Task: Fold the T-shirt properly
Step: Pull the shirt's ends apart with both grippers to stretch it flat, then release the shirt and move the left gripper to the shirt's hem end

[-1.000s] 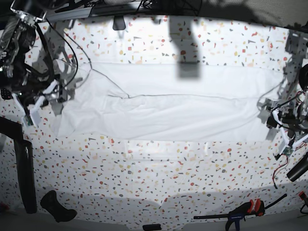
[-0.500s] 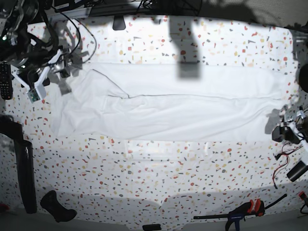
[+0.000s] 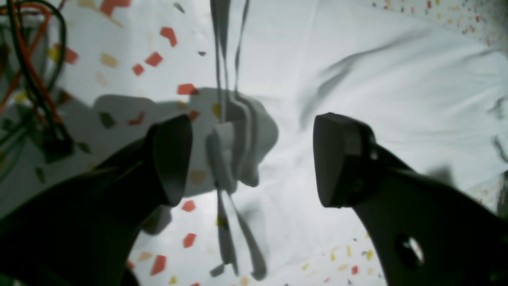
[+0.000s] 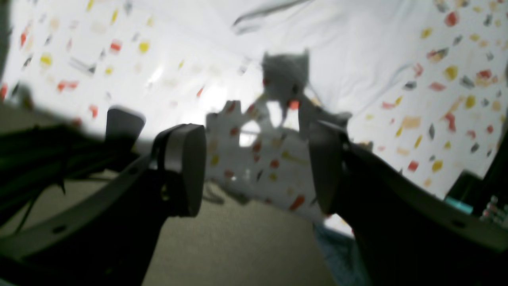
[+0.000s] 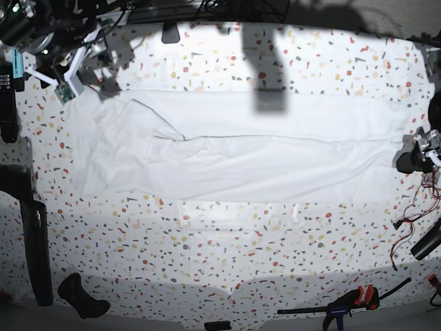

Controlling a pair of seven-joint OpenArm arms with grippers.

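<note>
The T-shirt is white and lies flat as a long wide band across the speckled table. A crease line runs along its middle. My right gripper hangs open above the table's far left corner, just off the shirt's corner. In the right wrist view the right gripper holds nothing, and the shirt lies beyond it. Open too, my left gripper stands at the shirt's right end. Its wrist view shows the left gripper empty above the table, with the shirt to its right.
A black remote lies at the left edge. A black bar and a dark handle sit at the front left. A clamp lies at the front right, and loose wires hang on the right.
My right gripper has risen and moved back toward the far left corner, off the shirt. My left gripper has drawn back to the right edge. The shirt lies still.
</note>
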